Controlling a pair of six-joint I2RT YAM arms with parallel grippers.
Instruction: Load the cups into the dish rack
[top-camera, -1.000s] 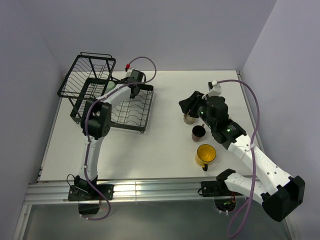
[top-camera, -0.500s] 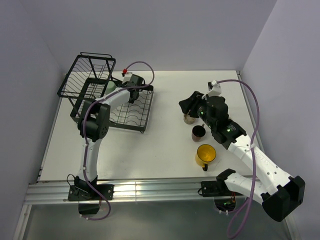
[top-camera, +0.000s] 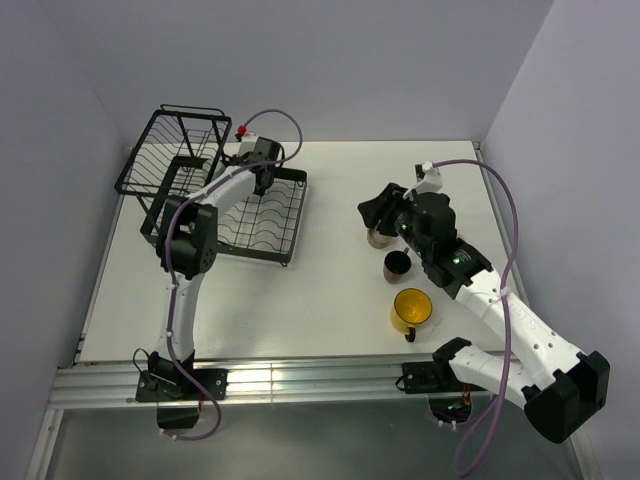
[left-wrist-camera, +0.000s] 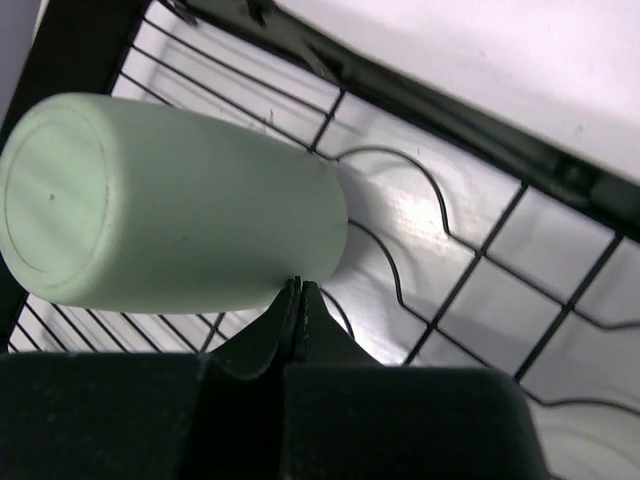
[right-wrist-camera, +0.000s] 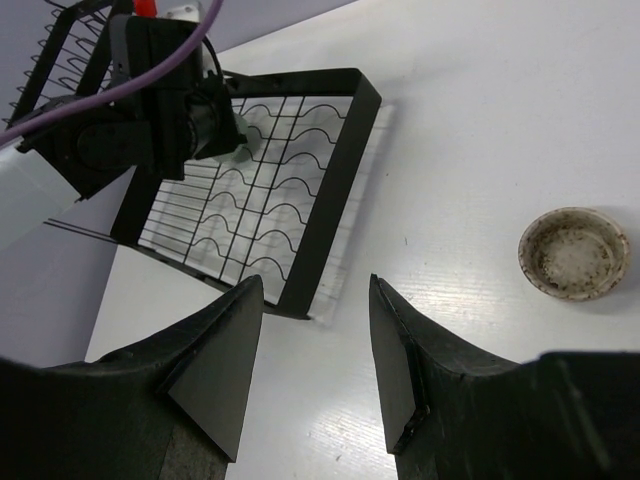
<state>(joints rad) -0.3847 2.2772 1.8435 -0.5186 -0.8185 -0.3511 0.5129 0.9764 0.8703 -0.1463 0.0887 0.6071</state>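
Top view: the rack (top-camera: 215, 190) stands at the upper left of the white counter (top-camera: 320, 310). My left arm reaches over it, with the left gripper (top-camera: 262, 185) above the flat tray of curved slots. Three cups stand on the counter right of centre, well apart from the rack: the beige cup (top-camera: 375, 238) is uppermost, the brown mug (top-camera: 397, 264) is just below it, and the yellow mug (top-camera: 411, 309) is lowest, its handle pointing toward the bottom of the frame. The right gripper (top-camera: 375, 212) hangs just above the beige cup.

Left wrist view: the green cup (left-wrist-camera: 170, 205) lies on its side on the rack wires, in the upper left of the frame. Its base faces upper left, and a curved slot wire runs beside its mouth. I see the left gripper (left-wrist-camera: 300, 300) clenched, fingertips pressed together with nothing between them. The tips sit at the cup's lower edge; I cannot tell whether they touch it.

Right wrist view: the right gripper (right-wrist-camera: 310, 330) is released, its fingers spread over bare counter. The beige cup (right-wrist-camera: 574, 252) stands upright at the right of the frame, mouth up, outside the fingers. The rack (right-wrist-camera: 330, 200) fills the upper left.
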